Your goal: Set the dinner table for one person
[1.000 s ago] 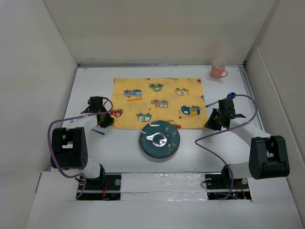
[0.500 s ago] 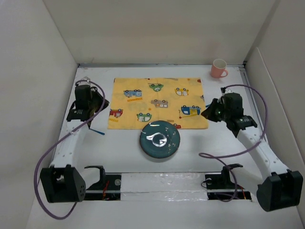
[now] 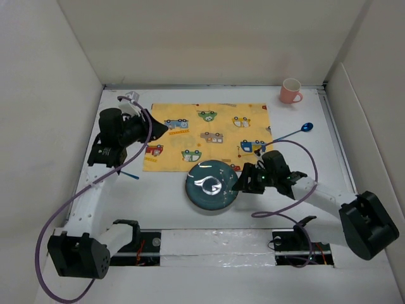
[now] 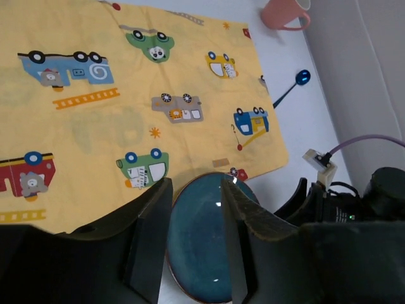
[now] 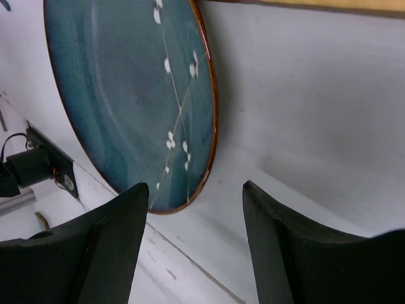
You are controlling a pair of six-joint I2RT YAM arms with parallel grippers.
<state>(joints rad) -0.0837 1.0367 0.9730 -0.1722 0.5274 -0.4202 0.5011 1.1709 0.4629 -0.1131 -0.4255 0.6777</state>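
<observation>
The dinner table (image 3: 166, 212) is the white surface, with a yellow car-print placemat (image 3: 209, 133) at its centre. A teal plate (image 3: 212, 183) lies flat, overlapping the mat's near edge. The right gripper (image 3: 242, 183) sits low just beside the plate's right rim, jaws spread and empty. The left gripper (image 3: 159, 129) hangs over the mat's left edge, fingers apart, holding nothing. A pink mug (image 3: 291, 90) stands at the far right. A blue spoon (image 3: 296, 132) lies right of the mat. A small blue item (image 3: 130, 175), possibly a utensil, lies left of it.
</observation>
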